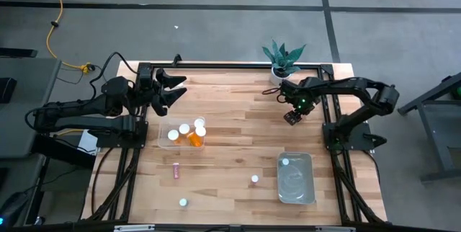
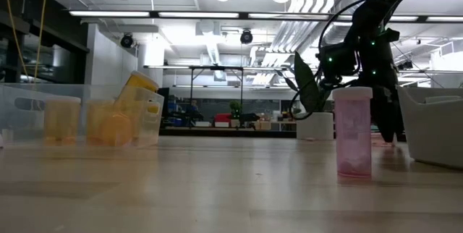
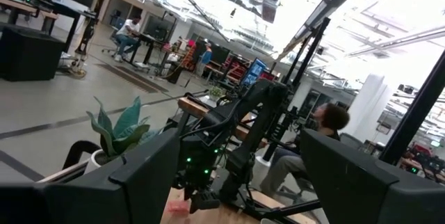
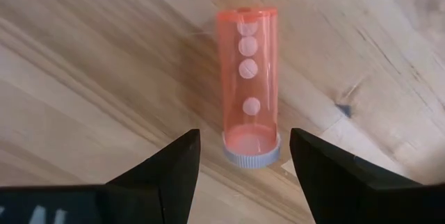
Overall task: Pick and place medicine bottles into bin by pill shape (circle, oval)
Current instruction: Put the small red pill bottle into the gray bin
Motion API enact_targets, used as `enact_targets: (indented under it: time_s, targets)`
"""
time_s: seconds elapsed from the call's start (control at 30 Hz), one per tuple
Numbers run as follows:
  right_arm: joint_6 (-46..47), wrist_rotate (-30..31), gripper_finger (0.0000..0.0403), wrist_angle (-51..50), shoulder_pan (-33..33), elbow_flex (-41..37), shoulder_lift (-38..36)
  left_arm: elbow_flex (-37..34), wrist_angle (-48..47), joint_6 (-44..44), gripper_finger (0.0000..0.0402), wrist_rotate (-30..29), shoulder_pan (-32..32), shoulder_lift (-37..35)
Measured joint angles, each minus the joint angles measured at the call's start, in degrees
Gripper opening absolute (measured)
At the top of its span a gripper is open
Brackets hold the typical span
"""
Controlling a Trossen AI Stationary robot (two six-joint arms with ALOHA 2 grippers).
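From my station, nearest the front desk edge in the high view stands a white-capped medicine bottle [image 1: 184, 202]. Behind it a pink bottle lying on its side [image 1: 176, 170] sits left of centre, and another upright capped bottle [image 1: 254, 179] stands just left of the clear right-hand bin [image 1: 308, 181]. That bin holds one white-capped bottle [image 1: 286, 162] near its far left corner.

Mid-desk, the clear left-hand bin [image 1: 164, 139] contains several orange medicine bottles [image 1: 196, 137] with white caps; at desk height, one of them leans tilted against the others.

Farther back on the right, the right end effector [image 1: 292, 117] hangs over the wooden desk [image 1: 238, 142]. Its wrist camera looks down on a reddish bottle with round pills [image 4: 247, 85] lying on the wood, cap toward the fingers. The two dark fingers [image 4: 169, 172] stand apart either side of the cap end, not touching it as far as I can judge, though the contact line falls below the edge of view.

The left end effector [image 1: 173, 88] waits raised near the far left desk corner, fingers spread, holding nothing.

At the far edge stands a potted plant [image 1: 282, 62]. Beyond the desk, the left wrist camera shows a seated person [image 3: 327, 130].
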Motion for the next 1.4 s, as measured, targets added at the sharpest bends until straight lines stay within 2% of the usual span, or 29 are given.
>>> enact_targets:
  time_s: [0.17,0.47,0.63,0.77,0.9,0.97,1.07,1.2,1.3,1.4]
  targets:
    - [0.0,0.5,0.0193,0.3,0.0,0.0,0.0,0.0,0.0,0.0,0.0286,0.0,0.0,0.0]
    - [0.0,1.2,0.0118,-0.6,0.0,0.0,0.0,0.0,0.0,0.5,0.0286,-0.1,0.0,0.0]
    - [-0.7,0.7,0.0099,-1.9,0.3,0.0,-0.9,0.0,0.0,0.5,0.0286,-0.1,0.0,0.0]
    - [-1.1,-2.2,0.0096,-4.8,2.1,1.4,-5.9,0.0,0.0,0.5,0.0286,-0.1,0.0,0.0]
    - [0.5,-6.1,0.0095,-5.1,7.2,2.9,-15.2,0.0,0.0,0.5,0.0286,-0.1,0.0,0.0]
    - [3.3,-8.0,0.0095,-2.1,10.7,3.4,-20.6,0.0,0.0,0.5,0.0286,-0.1,0.0,0.0]
    - [9.6,-7.6,0.0095,5.7,16.4,3.6,-27.7,0.0,0.0,0.5,0.0286,0.0,0.0,0.0]
    - [15.4,0.0,0.0095,19.2,22.9,3.7,-33.8,0.0,0.0,0.5,0.0286,0.6,0.0,0.0]
    - [15.0,5.2,0.0094,28.3,26.2,3.7,-35.6,0.0,0.0,2.2,0.0286,2.9,0.0,0.0]
    - [13.1,7.6,0.0094,32.5,27.5,3.7,-35.5,0.0,0.0,2.9,0.0286,3.7,0.0,0.0]
